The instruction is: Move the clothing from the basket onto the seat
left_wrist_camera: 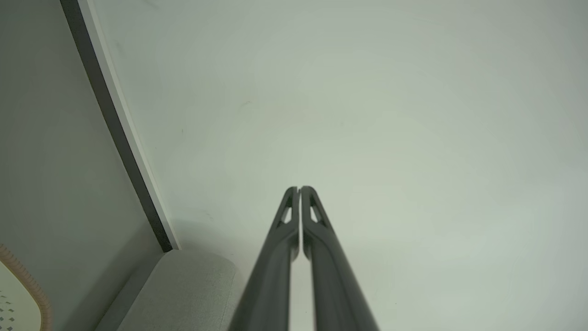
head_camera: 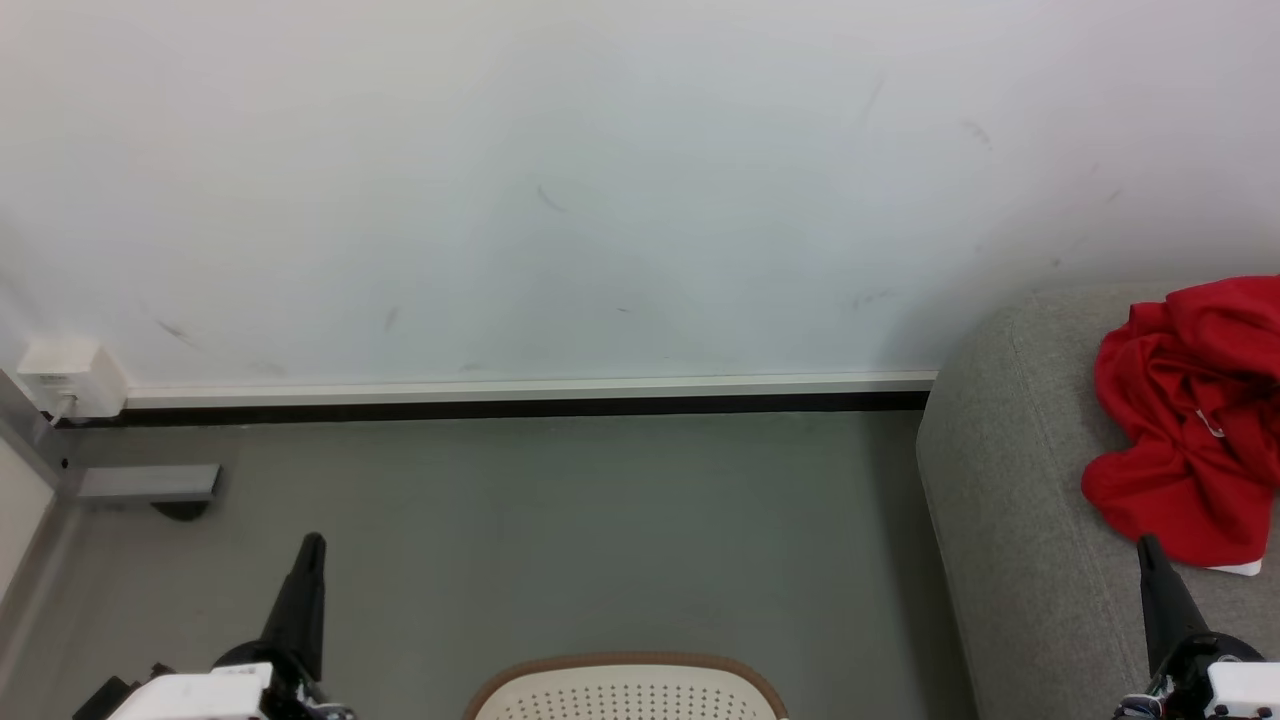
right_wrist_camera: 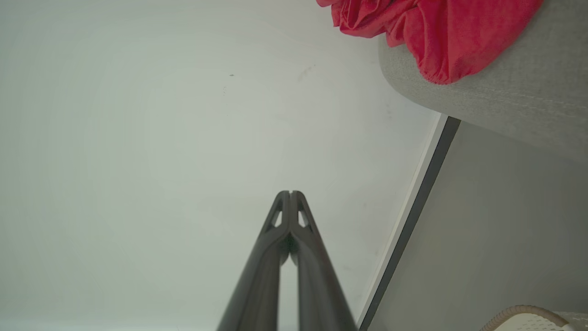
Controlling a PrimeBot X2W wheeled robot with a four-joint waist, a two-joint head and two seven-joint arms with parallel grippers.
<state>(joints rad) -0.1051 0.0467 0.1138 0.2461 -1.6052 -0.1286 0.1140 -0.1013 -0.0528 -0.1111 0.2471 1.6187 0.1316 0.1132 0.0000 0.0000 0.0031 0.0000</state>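
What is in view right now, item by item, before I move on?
Bright red crumpled fabric garment: one, red with a white edge, lying on the sofa, right.
Light grey woven upholstered sofa: one, grey, right, against the wall.
Cream perforated plastic basket with tan rim: one, bottom centre, on the floor.
White box: one, low on the wall, far left.
Grey metal foot: one, on the floor, far left.
Left gripper: one, dark, shut, lower left.
Right gripper: one, dark, shut, lower right.
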